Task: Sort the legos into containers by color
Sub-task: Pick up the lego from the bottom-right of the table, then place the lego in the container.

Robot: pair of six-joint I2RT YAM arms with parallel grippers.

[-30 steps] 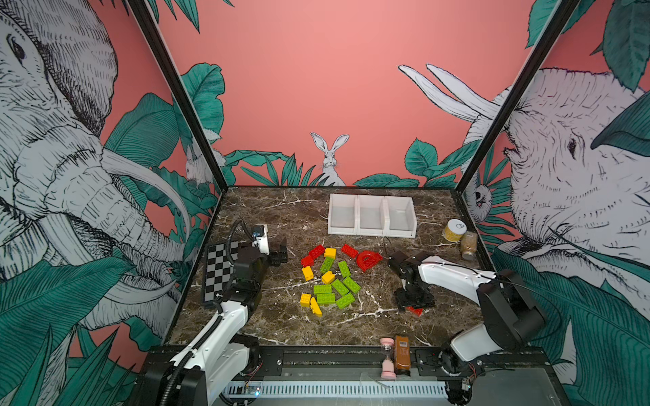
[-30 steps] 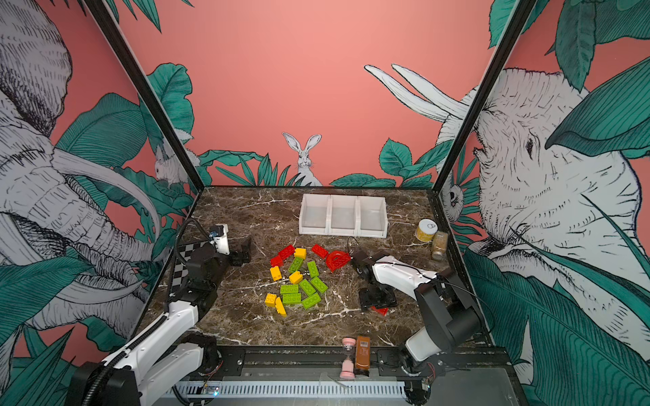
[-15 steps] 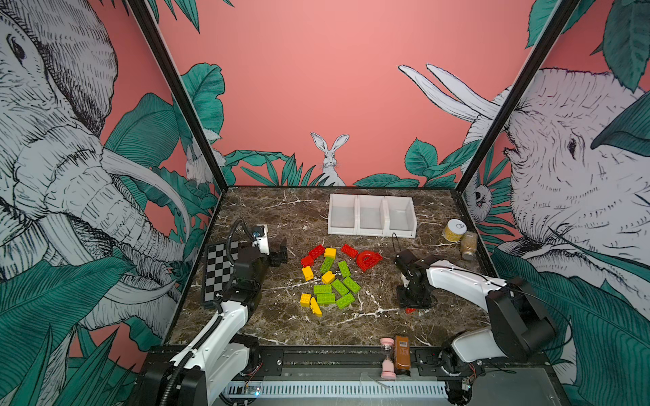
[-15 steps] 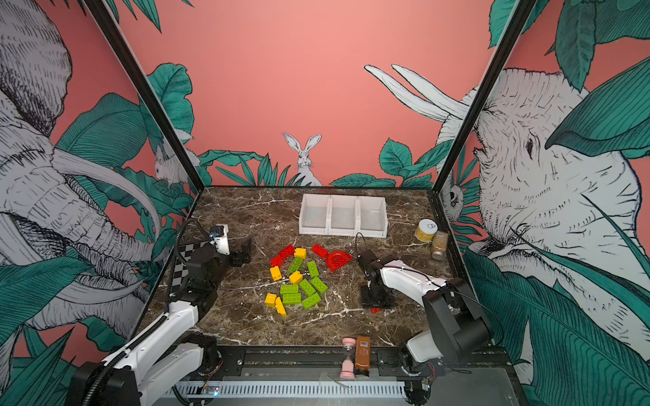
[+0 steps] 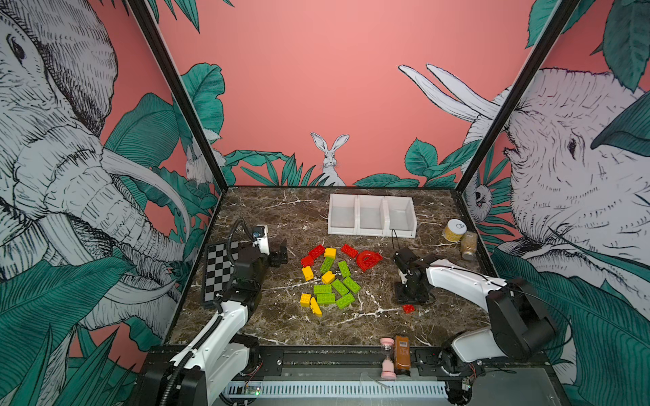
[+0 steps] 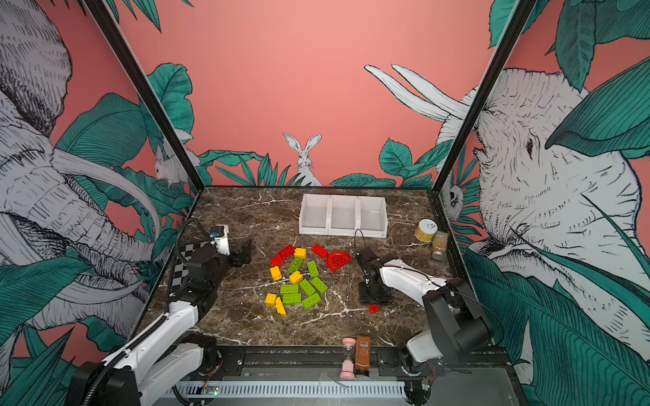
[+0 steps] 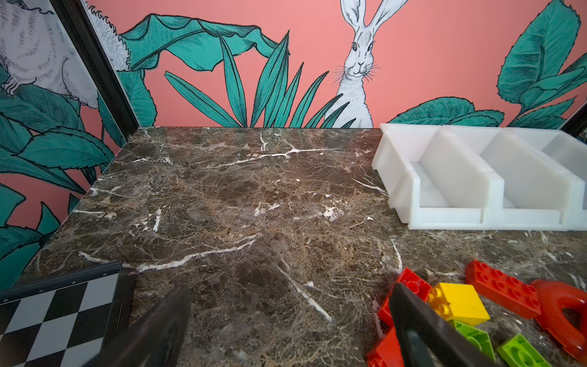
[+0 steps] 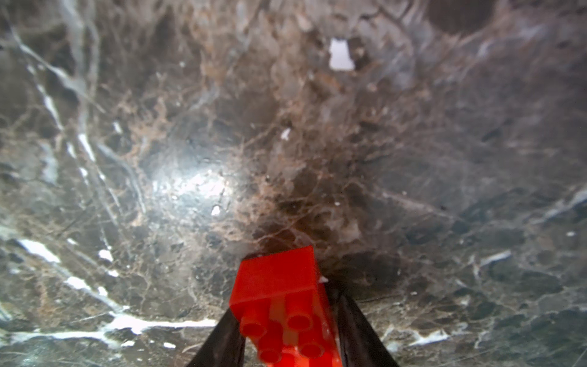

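Right wrist view: right gripper, jaws pressed against both flanks of a red brick low on the marble table; the pick step is in hand. The next move likely calls for a clean lift and a carry to the containers, well ahead and leftward, all three bare, past the loose legos at its left.

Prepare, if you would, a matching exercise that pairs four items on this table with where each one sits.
Things:
1 red arch piece
2 checkerboard
3 yellow-labelled jar
4 small red brick

Places:
A flanked by the fingers of the right gripper
B near the right wall
C at the right edge of the lego pile
D beside the left arm

Pairs: 1-C; 2-D; 3-B; 4-A
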